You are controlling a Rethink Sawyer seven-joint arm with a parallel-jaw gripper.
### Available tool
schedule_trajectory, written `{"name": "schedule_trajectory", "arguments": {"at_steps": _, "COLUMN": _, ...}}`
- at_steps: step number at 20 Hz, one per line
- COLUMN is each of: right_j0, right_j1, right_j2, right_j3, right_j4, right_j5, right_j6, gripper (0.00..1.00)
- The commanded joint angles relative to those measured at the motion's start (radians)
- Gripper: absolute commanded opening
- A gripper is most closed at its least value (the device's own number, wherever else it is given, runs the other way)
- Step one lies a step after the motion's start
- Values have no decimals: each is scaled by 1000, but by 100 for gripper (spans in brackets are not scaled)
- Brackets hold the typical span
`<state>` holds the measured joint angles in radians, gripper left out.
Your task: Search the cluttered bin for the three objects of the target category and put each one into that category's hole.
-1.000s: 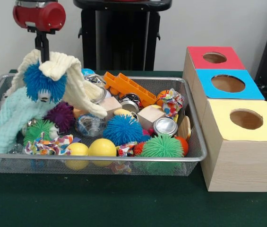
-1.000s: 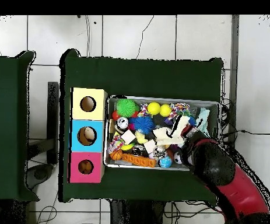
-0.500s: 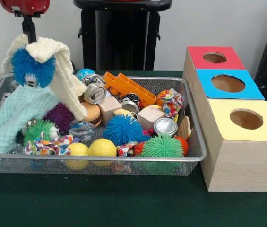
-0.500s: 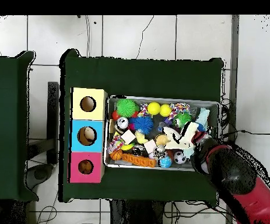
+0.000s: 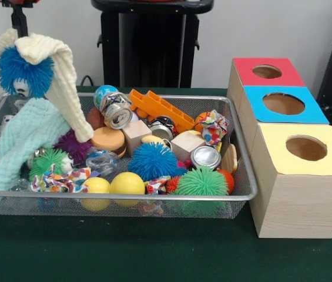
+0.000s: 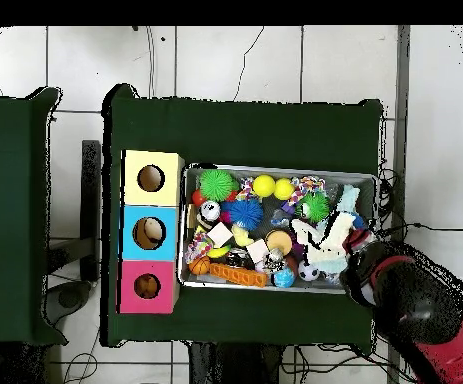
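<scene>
My gripper (image 5: 20,82) hangs over the left end of the wire bin (image 5: 124,198), shut on a blue spiky ball (image 5: 24,69). A cream knitted cloth (image 5: 60,88) drapes over the ball and hides the fingers. A pale blue cloth (image 5: 27,138) lies in the bin below the ball. A second blue spiky ball (image 5: 152,160) lies mid-bin. To the right stand the red box (image 5: 267,71), the blue box (image 5: 283,104) and the yellow box (image 5: 307,148), each with a round hole on top. From overhead, the arm (image 6: 405,305) covers the bin's right end beside the cream cloth (image 6: 320,238).
The bin also holds green spiky balls (image 5: 201,182), a purple one (image 5: 74,144), yellow balls (image 5: 126,183), tin cans (image 5: 205,157), wooden blocks (image 5: 186,144), an orange toy (image 5: 160,107) and patterned scrunchies (image 5: 60,179). A black stand (image 5: 151,44) rises behind the bin.
The gripper has risen and moved left in the front view, lifting the blue spiky ball and the cream cloth. The cream cloth has cleared a can and a tan disc.
</scene>
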<state>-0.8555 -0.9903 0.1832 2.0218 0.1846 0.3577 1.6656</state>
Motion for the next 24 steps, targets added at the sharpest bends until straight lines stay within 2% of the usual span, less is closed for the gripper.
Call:
{"name": "schedule_trajectory", "arguments": {"at_steps": 1, "right_j0": -41, "right_j1": 21, "right_j2": 146, "right_j3": 95, "right_j4": -44, "right_j5": -60, "right_j6": 26, "gripper": 0}}
{"name": "schedule_trajectory", "arguments": {"at_steps": 4, "right_j0": -73, "right_j1": 82, "right_j2": 186, "right_j3": 132, "right_j4": -103, "right_j5": -201, "right_j6": 55, "gripper": 0}}
{"name": "schedule_trajectory", "arguments": {"at_steps": 10, "right_j0": -85, "right_j1": 199, "right_j2": 196, "right_j3": 116, "right_j4": -197, "right_j5": -338, "right_j6": 96, "gripper": 0}}
{"name": "schedule_trajectory", "arguments": {"at_steps": 12, "right_j0": -74, "right_j1": 206, "right_j2": 181, "right_j3": 108, "right_j4": -229, "right_j5": -364, "right_j6": 105, "gripper": 0}}
{"name": "schedule_trajectory", "arguments": {"at_steps": 13, "right_j0": -65, "right_j1": 207, "right_j2": 170, "right_j3": 102, "right_j4": -248, "right_j5": -375, "right_j6": 108, "gripper": 100}}
{"name": "schedule_trajectory", "arguments": {"at_steps": 16, "right_j0": -67, "right_j1": 210, "right_j2": 172, "right_j3": 119, "right_j4": -254, "right_j5": -436, "right_j6": 146, "gripper": 100}}
{"name": "schedule_trajectory", "arguments": {"at_steps": 24, "right_j0": -66, "right_j1": 273, "right_j2": 173, "right_j3": 121, "right_j4": -277, "right_j5": -487, "right_j6": 180, "gripper": 100}}
